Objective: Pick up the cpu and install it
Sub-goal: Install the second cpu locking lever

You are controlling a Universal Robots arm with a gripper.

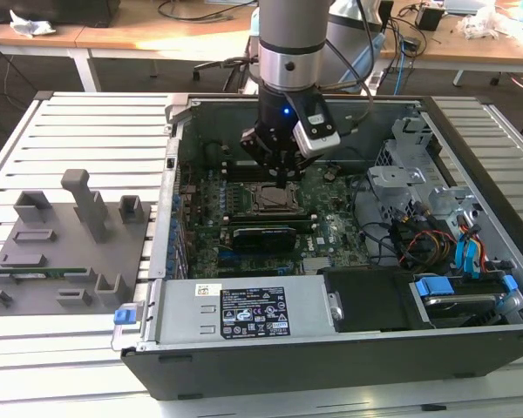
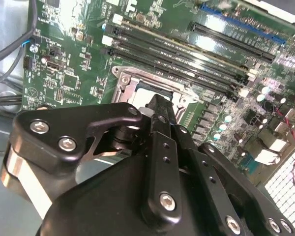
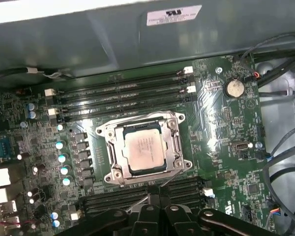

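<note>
Cpu (image 3: 145,151) flat in socket (image 3: 113,169) — edges square with frame.

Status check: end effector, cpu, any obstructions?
End effector above the socket, holding nothing visible. cpu seated in socket. Nothing lies on it.

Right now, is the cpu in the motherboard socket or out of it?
In. The cpu lies flat inside the socket's metal frame, with the gripper above it.

Claw (image 1: 283,178) low, pointing down
</note>
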